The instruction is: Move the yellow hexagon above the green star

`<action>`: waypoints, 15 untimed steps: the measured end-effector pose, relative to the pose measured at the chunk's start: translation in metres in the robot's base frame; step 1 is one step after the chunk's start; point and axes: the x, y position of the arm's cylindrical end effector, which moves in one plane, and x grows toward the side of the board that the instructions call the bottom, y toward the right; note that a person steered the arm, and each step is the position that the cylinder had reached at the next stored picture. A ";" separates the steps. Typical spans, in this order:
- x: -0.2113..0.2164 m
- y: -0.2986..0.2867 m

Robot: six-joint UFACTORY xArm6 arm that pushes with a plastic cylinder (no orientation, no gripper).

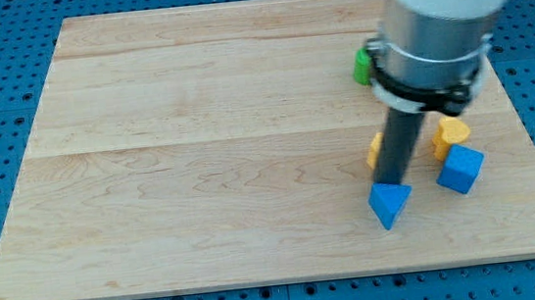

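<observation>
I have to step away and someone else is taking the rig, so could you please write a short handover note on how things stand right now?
My tip sits at the top edge of the blue triangle, apparently touching it.
A yellow block, probably a heart, lies right of the rod, just above the blue cube.
An orange-yellow block peeks out left of the rod, mostly hidden.
A green block, shape unclear behind the arm, lies higher up; it may be the star.
Done: nothing visible; the yellow block is below the green one.
Left: push the yellow hexagon up past the green block.
</observation>
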 end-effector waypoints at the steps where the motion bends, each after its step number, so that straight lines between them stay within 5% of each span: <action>1: -0.036 0.017; 6: -0.063 0.096; 9: -0.084 0.023; 10: -0.071 0.038; 12: -0.109 0.054; 15: -0.135 -0.030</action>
